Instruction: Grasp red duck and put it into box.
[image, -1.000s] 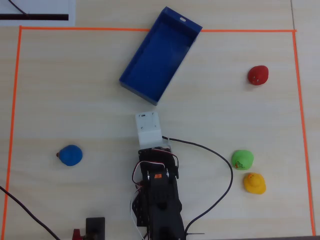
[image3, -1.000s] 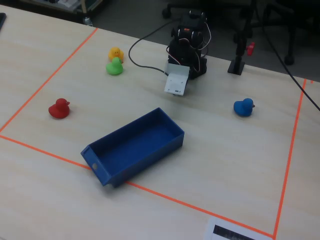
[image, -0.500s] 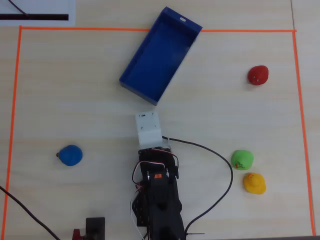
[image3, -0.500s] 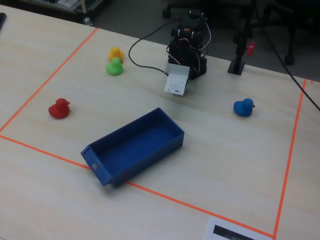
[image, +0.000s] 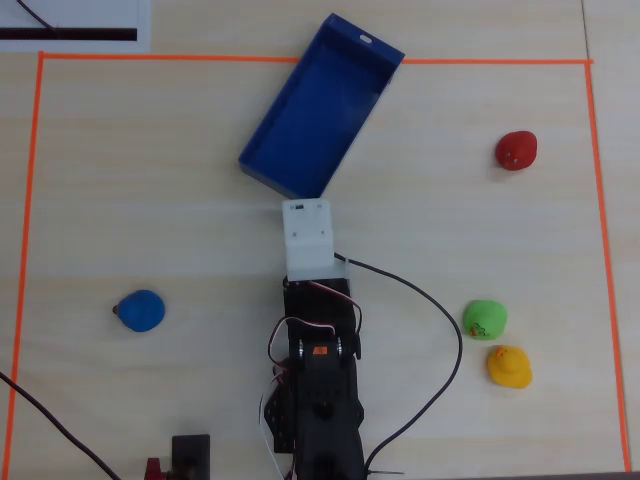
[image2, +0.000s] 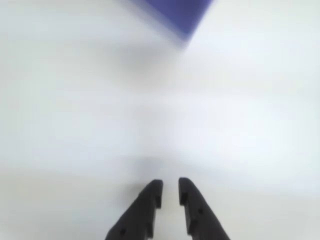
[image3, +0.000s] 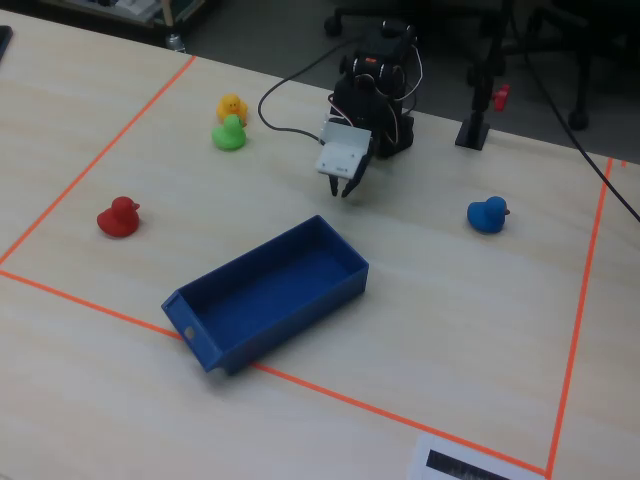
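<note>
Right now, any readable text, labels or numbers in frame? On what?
None legible.
White sheet at the table edge: a black printed bar, no readable characters.
White camera housing above the end effector: no markings visible.
Box and ducks: no lettering visible.

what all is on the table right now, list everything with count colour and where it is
red duck: 1, red, right side of the overhead view, alone, inside the tape
box: 1, deep blue, open top, empty, lying at an angle at top centre of the overhead view
green duck: 1, green, lower right in the overhead view
yellow duck: 1, orange-yellow, just below the green one
blue duck: 1, blue, left side of the overhead view
orange tape: 1 outline, orange, framing the work area
black cable: 1, black, looping right of the arm
gripper: 1, black fingers, nearly closed with a slim gap, holding nothing, near the box's short end
</note>
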